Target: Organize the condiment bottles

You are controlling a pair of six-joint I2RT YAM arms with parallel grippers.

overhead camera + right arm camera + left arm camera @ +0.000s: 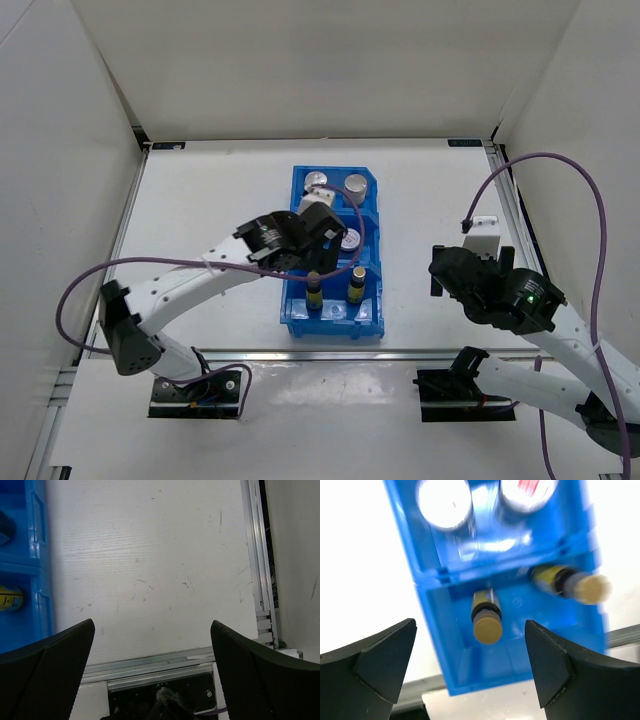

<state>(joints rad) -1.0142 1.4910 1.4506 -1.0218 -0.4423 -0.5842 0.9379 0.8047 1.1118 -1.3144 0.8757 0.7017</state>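
Observation:
The blue bin [335, 325] holds the condiment bottles. Two silver-capped shakers [316, 181] [357, 183] stand in its far compartment. One red-marked jar [348, 239] shows in the middle compartment; my left arm hides the other there. The left wrist view shows both jar lids [445, 500] [527, 490]. Two amber bottles [314, 290] [356, 285] stand in the near compartment and also show in the left wrist view [486, 617] [570, 582]. My left gripper [318, 258] [470, 665] hovers open and empty above the bin. My right gripper [442, 272] [152, 660] is open and empty, right of the bin.
The bin's right wall [35, 555] and a yellow-labelled bottle [10, 597] show at the left edge of the right wrist view. An aluminium rail [150, 665] runs along the table's near edge. White walls enclose the table on three sides.

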